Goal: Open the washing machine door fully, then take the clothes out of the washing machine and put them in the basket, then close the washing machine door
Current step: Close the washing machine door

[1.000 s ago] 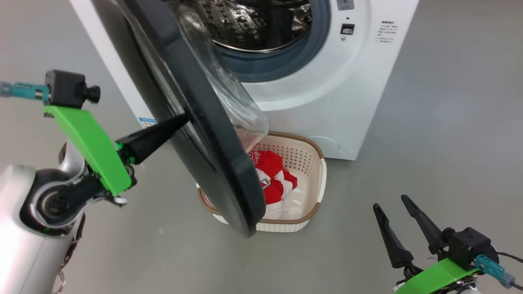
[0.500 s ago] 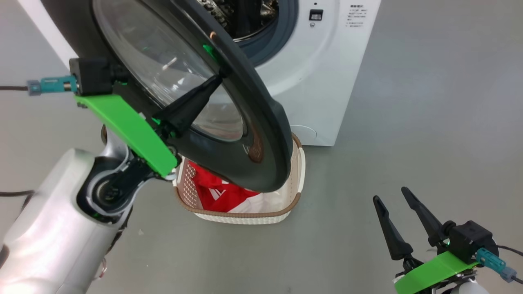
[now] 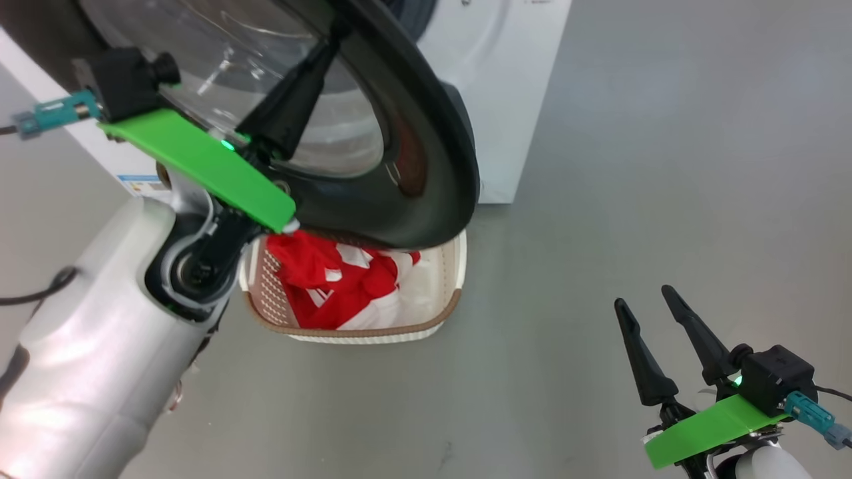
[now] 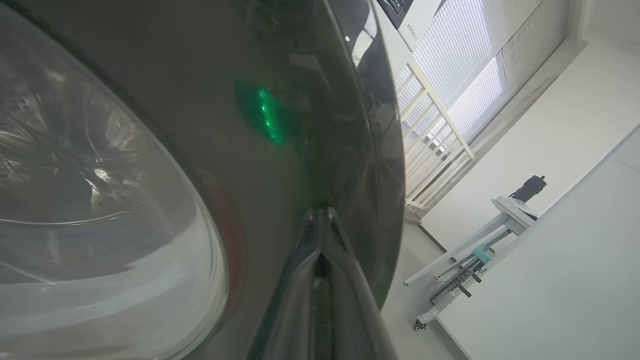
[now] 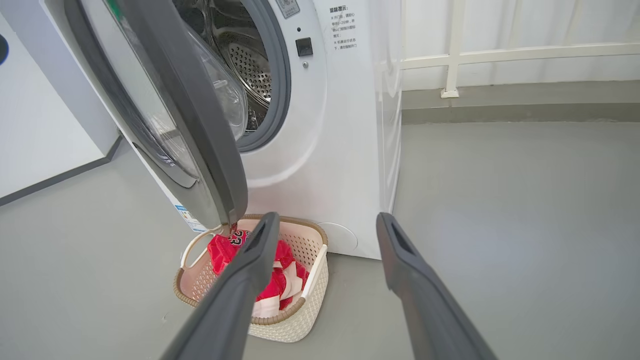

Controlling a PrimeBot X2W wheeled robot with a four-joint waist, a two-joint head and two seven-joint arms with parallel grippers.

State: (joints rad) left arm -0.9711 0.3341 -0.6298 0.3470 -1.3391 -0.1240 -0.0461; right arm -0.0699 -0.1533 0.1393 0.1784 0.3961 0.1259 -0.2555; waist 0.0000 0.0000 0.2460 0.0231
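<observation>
The door [image 3: 426, 133] has swung further toward the washer [image 3: 506, 100] since a second ago. The left tool [image 3: 333, 34] presses its tip on the door's black ring, fingers clenched together and empty. The clothes [image 3: 319, 273] lie in the basket [image 3: 459, 293] under the door's low edge. The right tool [image 3: 643, 296] hangs released, well apart from them.

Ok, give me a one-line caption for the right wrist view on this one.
Open right gripper facing the washing machine, its door part-open above a basket holding red clothes.
</observation>
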